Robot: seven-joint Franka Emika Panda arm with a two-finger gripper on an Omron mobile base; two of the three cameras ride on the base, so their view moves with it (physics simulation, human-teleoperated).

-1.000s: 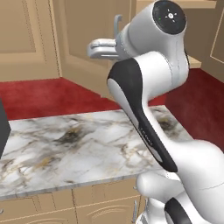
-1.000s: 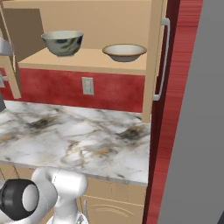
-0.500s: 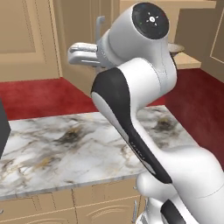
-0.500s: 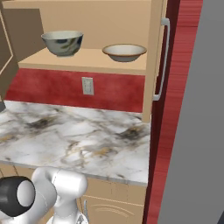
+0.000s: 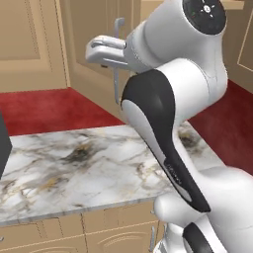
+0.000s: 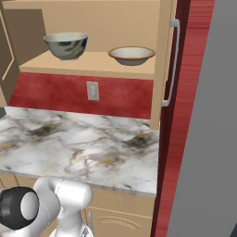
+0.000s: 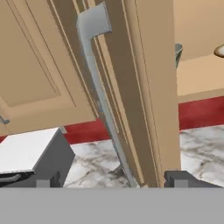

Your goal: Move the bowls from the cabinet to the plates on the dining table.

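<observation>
The gripper (image 7: 113, 178) stands released, its two fingertips (image 7: 49, 179) wide apart on either side of the door handle (image 7: 98, 94), touching nothing. A second ago it was clenched; the jaws have since sprung apart. In the left base view the hand (image 5: 106, 52) sits up by that same handle (image 5: 117, 59), and the arm has swung since the earlier pictures, its big round joint now further right in the picture.

The cabinet (image 6: 159, 60) is open. On its shelf (image 6: 92, 62) the two bowls sit where they sat before: the grey-green bowl (image 6: 66, 45) to the left, the brown-rimmed white bowl (image 6: 131, 55) to the right, apart from each other (neither has been touched). The hand view catches an edge of the grey-green one (image 7: 178, 53) just past the door's edge.

Below lies the marble top (image 6: 78, 148), with a wall outlet (image 6: 93, 90) on the red wall behind it.
</observation>
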